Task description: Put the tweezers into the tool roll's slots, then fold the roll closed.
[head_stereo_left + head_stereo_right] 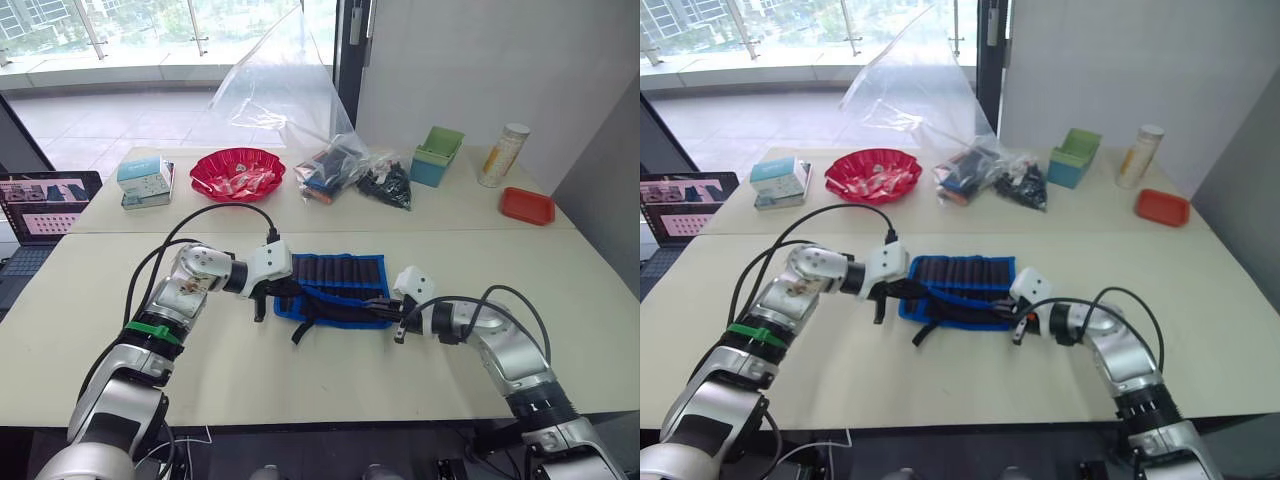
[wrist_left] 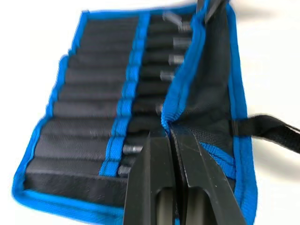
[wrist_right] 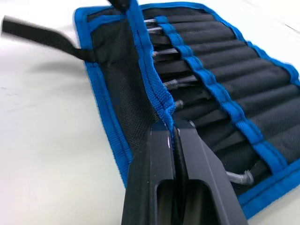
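Beige table [image 1: 330,380] | both grippers, left [image 2: 169,136] and right [image 3: 171,129], pinched shut on tool roll [image 1: 338,285] flap | you fold evenly over seated tweezers [image 3: 165,84].

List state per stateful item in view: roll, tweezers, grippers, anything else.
tool roll: unrolled on the table, near flap lifted partway over the slots
tweezers: seated in slots, tips showing
left gripper: shut on the flap's blue edge
right gripper: shut on the same edge
strap: loose on the table
laptop: open, screen lit
red bowl: holding wrapped items
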Tool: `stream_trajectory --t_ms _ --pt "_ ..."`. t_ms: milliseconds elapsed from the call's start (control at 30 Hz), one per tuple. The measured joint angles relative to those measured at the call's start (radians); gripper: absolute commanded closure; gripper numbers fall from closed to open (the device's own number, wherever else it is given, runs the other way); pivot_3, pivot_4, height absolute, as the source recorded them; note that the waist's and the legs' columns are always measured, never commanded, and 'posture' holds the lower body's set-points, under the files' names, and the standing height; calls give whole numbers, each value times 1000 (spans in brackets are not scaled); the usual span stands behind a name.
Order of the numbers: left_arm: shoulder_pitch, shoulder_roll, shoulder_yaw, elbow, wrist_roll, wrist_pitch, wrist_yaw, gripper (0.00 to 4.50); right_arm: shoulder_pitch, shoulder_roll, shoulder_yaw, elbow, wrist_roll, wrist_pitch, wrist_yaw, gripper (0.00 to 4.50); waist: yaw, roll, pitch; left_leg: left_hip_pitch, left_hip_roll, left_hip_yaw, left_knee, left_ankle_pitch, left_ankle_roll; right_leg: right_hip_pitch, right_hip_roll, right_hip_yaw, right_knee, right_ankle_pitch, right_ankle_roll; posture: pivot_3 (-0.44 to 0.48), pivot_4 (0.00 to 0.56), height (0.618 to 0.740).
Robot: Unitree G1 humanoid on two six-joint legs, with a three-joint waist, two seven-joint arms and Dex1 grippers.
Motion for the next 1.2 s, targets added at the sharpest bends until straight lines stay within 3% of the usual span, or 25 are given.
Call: stream_trajectory --t_ms 167,200,367,567,700,833,1067,1200 --pt "-16 -35 -11 81 51 -30 38 4460 -25 31 -16 70 -4 -9 -40 4500 3 0 0 -1 -1 0 0 0 0 0 -1 0 0 0 0 0 150 740" --pt "-19 -39 -11 90 54 -34 46 4500 -25 33 -19 76 -4 -16 -45 3900 3 0 0 -1 -1 0 0 0 0 0 -1 0 0 0 0 0 150 740" --pt "-38 -46 -8 136 76 -57 75 4500 -28 71 -78 135 -34 -135 -152 2267 0 0 0 -1 -1 0 0 0 -1 -1 -1 0 0 0 0 0 150 740" --pt "-34 -46 52 148 41 -92 104 4500 -25 96 -124 118 -14 -190 -164 2267 -1 0 0 -1 0 0 0 0 -1 -1 -1 0 1 0 0 0 150 740" --pt "6 -44 146 35 -74 -25 75 4500 6 132 -149 31 35 -187 -166 2267 -2 0 0 -1 0 -1 0 0 -1 -1 -1 0 1 0 0 0 150 740" --pt "76 -42 220 -64 -137 77 130 4500 49 187 -128 -84 48 -153 -192 2267 -8 0 0 0 0 -1 0 0 -1 -1 0 0 3 0 0 0 150 740" --pt "154 -42 234 -89 -133 120 218 4500 73 237 -99 -140 46 -95 -252 4456 0 0 0 0 -1 -1 0 1 -1 -1 -1 0 4 0 0 0 150 740" --pt "156 -50 210 -85 -107 115 230 4500 74 238 -93 -142 43 -87 -253 4486 1 0 0 0 -1 -1 0 1 -1 -1 -1 0 4 0 0 0 150 740"
